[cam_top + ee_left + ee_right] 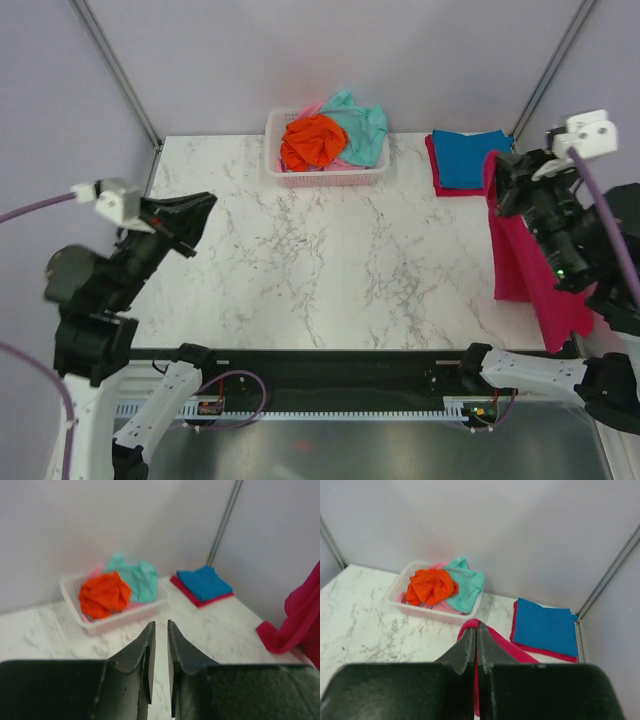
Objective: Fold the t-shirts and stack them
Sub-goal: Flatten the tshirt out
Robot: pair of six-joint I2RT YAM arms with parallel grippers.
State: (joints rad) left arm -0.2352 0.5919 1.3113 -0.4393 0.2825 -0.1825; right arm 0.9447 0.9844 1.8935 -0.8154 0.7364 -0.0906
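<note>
Pinching the crimson shirt [512, 275] in my right gripper [477, 630], jaws closed on the cloth; it hangs off the right edge of the table [320, 270]; left gripper [161, 626] parted a crack, empty; folded blue shirt [468, 155] on a red shirt [434, 170], far right corner; orange shirt [312, 142] and mint-teal shirt [362, 125] in the basket [325, 180].

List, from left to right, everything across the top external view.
left end effector → orange t-shirt → mint-teal t-shirt, both in the white basket → folded blue t-shirt → hanging crimson t-shirt
</note>
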